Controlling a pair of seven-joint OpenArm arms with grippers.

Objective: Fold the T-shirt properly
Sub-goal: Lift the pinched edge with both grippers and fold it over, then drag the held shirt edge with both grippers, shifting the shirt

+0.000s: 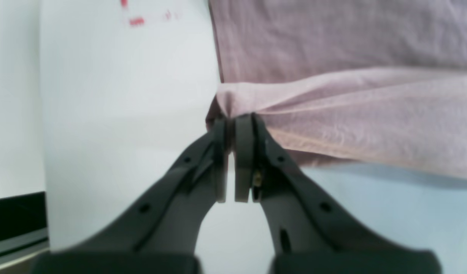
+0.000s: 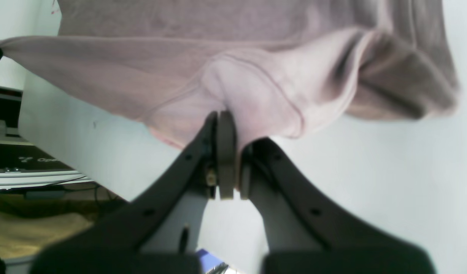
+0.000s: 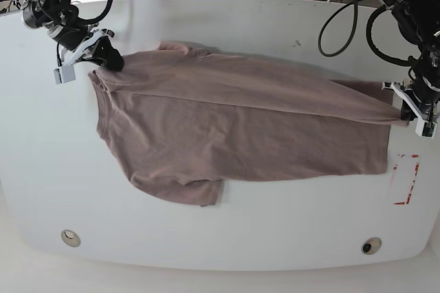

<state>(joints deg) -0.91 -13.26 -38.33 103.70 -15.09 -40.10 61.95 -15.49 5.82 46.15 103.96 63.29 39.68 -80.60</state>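
You have a plain mauve-pink T-shirt (image 3: 240, 128) on a white table (image 3: 227, 231), dark grey fingers (image 1: 244, 152), red-marked label (image 3: 405, 179).

The T-shirt (image 3: 240, 135) was soft, matt cloth, a thin mauve-pink knit creased with fine wrinkles, with stitched hems showing along its edges. The table (image 3: 227, 231) looked like a smooth white board with a faint sheen, and a white label with red print (image 3: 405, 179) on it seemed to be paper or film. The left gripper (image 1: 230, 131) and the right gripper (image 2: 229, 131) had dark, matt plastic fingers with small holes, faced with duller grey pads (image 1: 244, 160) that looked rubbery.
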